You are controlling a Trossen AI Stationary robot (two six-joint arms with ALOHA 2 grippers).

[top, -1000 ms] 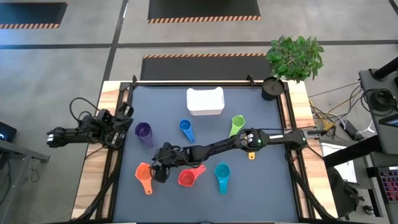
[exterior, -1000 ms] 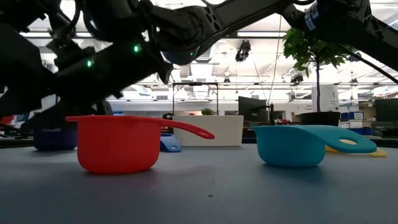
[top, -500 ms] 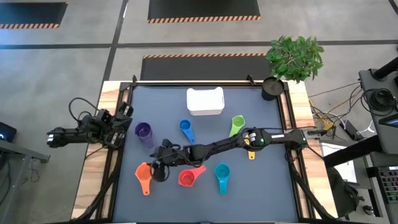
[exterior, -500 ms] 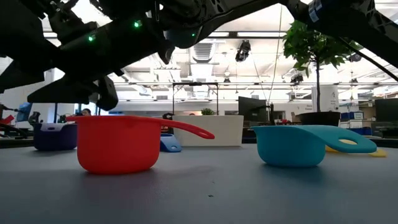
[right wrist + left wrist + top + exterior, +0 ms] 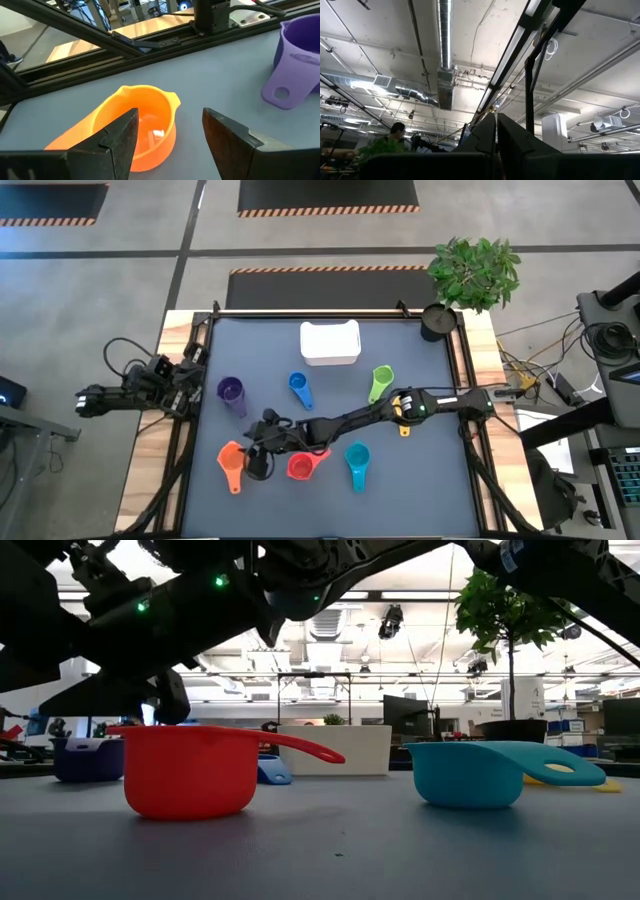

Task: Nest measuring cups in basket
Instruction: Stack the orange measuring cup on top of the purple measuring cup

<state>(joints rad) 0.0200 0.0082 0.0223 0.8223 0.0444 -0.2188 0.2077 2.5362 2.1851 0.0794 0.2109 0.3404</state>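
Observation:
Several measuring cups lie scattered on the grey mat: orange [image 5: 232, 461], red [image 5: 300, 467], teal [image 5: 357, 463], blue [image 5: 299, 388], green [image 5: 380, 380] and purple [image 5: 231, 392]. A yellow one [image 5: 404, 428] is mostly hidden under my right arm. The white basket [image 5: 330, 342] stands near the far edge. My right gripper [image 5: 170, 135] is open, reaching across the table to just right of the orange cup [image 5: 142, 125]. One finger shows in front of its bowl, the other beside it, and no touch shows. My left gripper [image 5: 496, 135] is shut, waiting at the left edge [image 5: 190, 370].
A black round cup [image 5: 436, 322] and a potted plant [image 5: 476, 270] stand at the far right corner. The red cup [image 5: 190, 770] and teal cup [image 5: 480, 772] sit close to my right arm. A raised black frame [image 5: 205, 330] borders the mat.
My right gripper has risen a little, staying open. The cups have not moved.

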